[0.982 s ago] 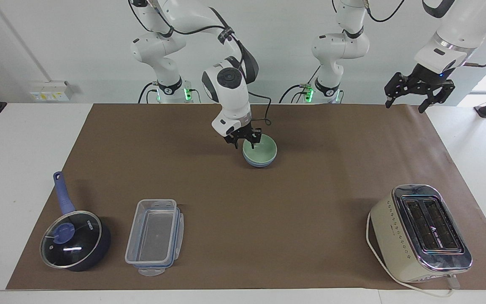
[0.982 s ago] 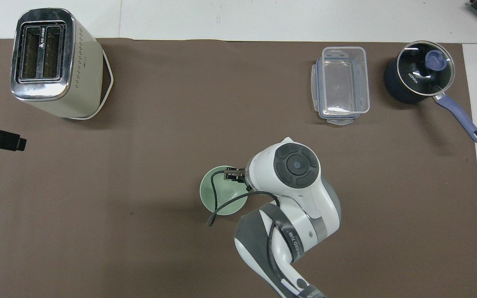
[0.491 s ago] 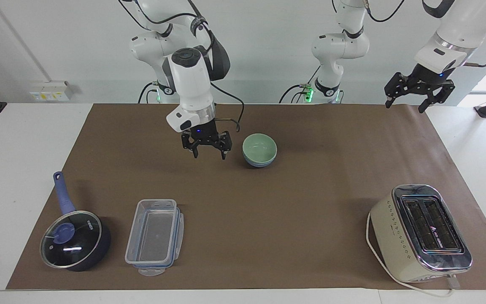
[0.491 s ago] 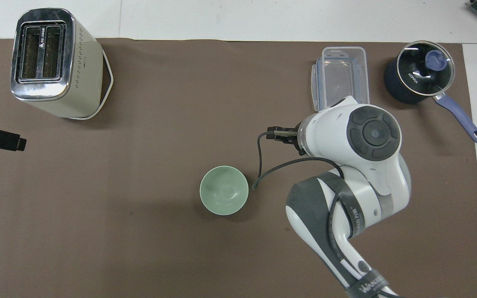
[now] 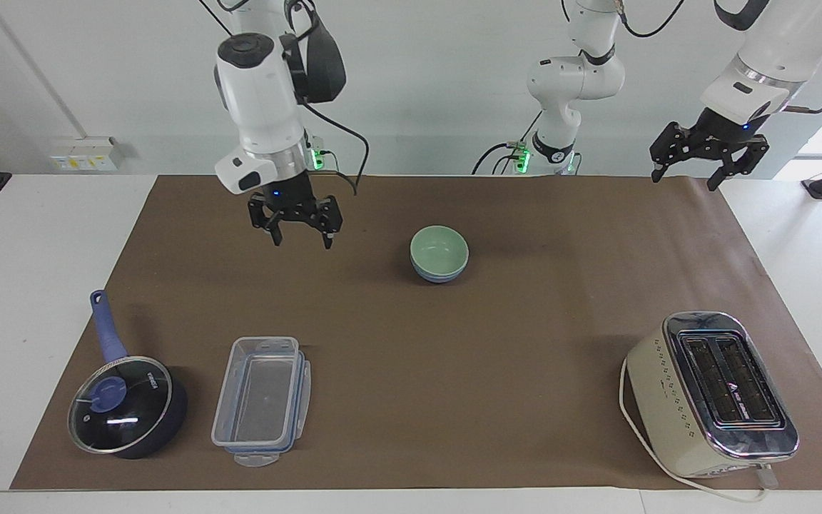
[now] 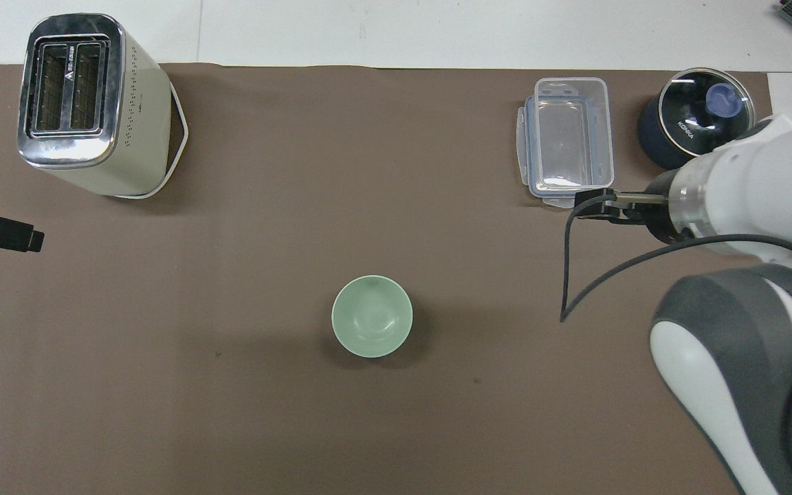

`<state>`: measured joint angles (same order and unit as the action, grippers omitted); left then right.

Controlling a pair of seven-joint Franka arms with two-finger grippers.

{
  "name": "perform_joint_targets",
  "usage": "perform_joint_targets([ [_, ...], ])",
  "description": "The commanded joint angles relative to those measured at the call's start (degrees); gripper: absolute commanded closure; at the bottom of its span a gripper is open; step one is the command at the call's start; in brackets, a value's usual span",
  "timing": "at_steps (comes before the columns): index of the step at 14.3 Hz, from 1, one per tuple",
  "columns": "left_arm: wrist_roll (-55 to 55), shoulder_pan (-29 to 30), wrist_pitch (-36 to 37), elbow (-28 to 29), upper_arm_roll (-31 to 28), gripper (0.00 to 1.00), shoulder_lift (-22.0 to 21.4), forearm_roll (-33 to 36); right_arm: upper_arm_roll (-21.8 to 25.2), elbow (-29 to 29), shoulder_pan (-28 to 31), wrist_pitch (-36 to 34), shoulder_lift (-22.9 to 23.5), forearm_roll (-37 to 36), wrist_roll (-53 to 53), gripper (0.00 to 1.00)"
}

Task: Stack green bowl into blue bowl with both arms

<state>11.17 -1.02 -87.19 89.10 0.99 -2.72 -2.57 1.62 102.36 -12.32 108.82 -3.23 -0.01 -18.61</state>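
The pale green bowl (image 5: 439, 248) sits nested inside the blue bowl (image 5: 439, 275) in the middle of the brown mat. In the overhead view only the green bowl (image 6: 372, 316) shows; the blue bowl is hidden under it. My right gripper (image 5: 301, 243) is open and empty, raised over bare mat beside the bowls, toward the right arm's end of the table; it also shows in the overhead view (image 6: 585, 208). My left gripper (image 5: 683, 182) is open and empty, and waits high over the mat's edge at the left arm's end (image 6: 25, 238).
A cream toaster (image 5: 711, 392) stands at the left arm's end, farther from the robots than the bowls. A clear plastic container (image 5: 261, 400) and a dark blue lidded saucepan (image 5: 125, 403) stand at the right arm's end, also farther out.
My right gripper let go of the green bowl's rim, rose, and moved away toward the right arm's end of the table. The bowls stayed stacked. The left arm has not moved.
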Motion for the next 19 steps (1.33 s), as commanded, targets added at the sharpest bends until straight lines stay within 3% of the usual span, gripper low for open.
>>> perform_joint_targets([
  [1,-0.36,0.58,0.19,-0.77,0.51,0.0,0.0,1.08,-0.48,-2.05,2.03,-3.95,-1.96,-1.05,1.12,0.0],
  [7,-0.54,0.58,0.27,-0.41,0.51,0.0,-0.09,1.08,-0.56,-12.79,7.65,-15.64,-2.31,-0.87,1.73,0.0],
  [11,-0.45,0.58,0.27,-0.41,0.51,0.0,-0.09,1.08,-0.22,-12.8,11.79,-19.61,-4.24,-0.44,5.68,0.0],
  [14,-0.36,0.58,0.27,-0.41,0.51,0.0,-0.09,1.08,-0.12,-8.86,11.27,-19.61,-5.03,-0.52,6.22,0.0],
  [19,-0.36,0.58,0.27,-0.41,0.51,0.0,-0.09,1.08,-0.56,-8.4,11.09,-18.21,-4.07,-0.08,6.48,0.0],
])
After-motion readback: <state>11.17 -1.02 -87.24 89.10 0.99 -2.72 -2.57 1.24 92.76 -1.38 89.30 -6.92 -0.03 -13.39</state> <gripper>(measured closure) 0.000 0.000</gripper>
